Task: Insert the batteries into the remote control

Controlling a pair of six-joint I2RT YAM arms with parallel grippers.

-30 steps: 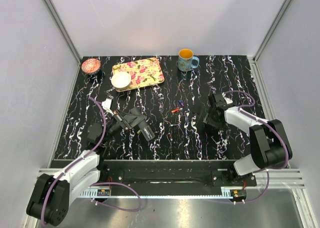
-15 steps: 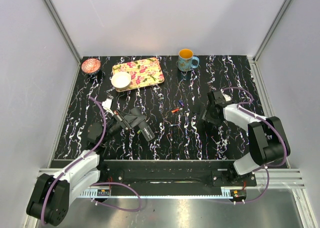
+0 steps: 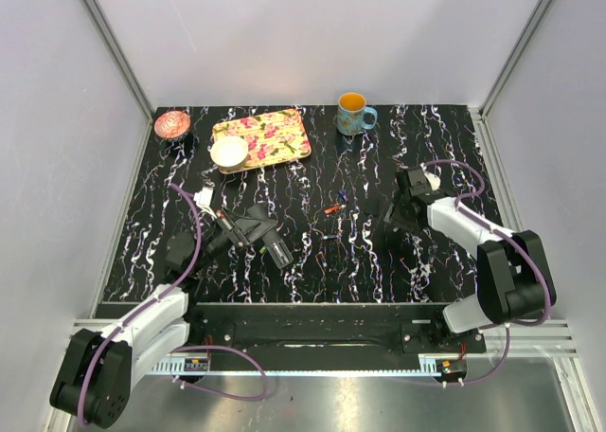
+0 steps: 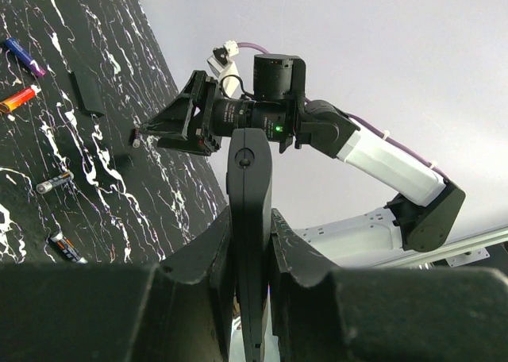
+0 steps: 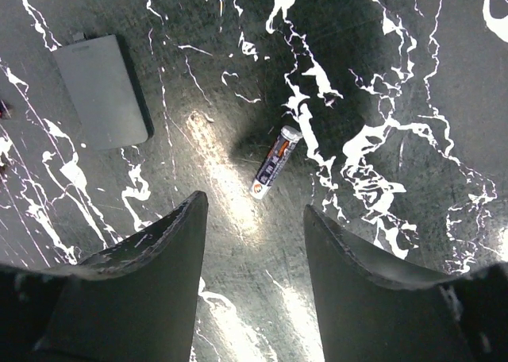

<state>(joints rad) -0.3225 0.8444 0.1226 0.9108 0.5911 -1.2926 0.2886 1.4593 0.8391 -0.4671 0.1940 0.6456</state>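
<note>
My left gripper [image 3: 256, 229] is shut on the remote control [image 3: 275, 249], a slim black bar; in the left wrist view the remote [image 4: 249, 187] stands upright between the fingers [image 4: 208, 251]. Batteries lie on the table mid-way between the arms: an orange-red one [image 3: 331, 208] [image 4: 19, 99], a purple-blue one [image 3: 343, 197] [image 4: 21, 55] and a greenish one [image 3: 327, 235] [image 4: 54, 182]. My right gripper [image 3: 398, 216] [image 5: 254, 211] is open, hovering just above a white-and-purple battery [image 5: 275, 161] lying a little beyond its fingertips.
A flat dark battery cover [image 5: 103, 88] [image 4: 84, 92] lies on the table left of the right gripper. At the back stand a floral tray [image 3: 275, 134] with a white bowl [image 3: 229, 152], a pink bowl [image 3: 172, 123] and a blue mug [image 3: 354, 114].
My right gripper has shifted slightly away from the near edge, still open. The left arm and the remote have not moved.
</note>
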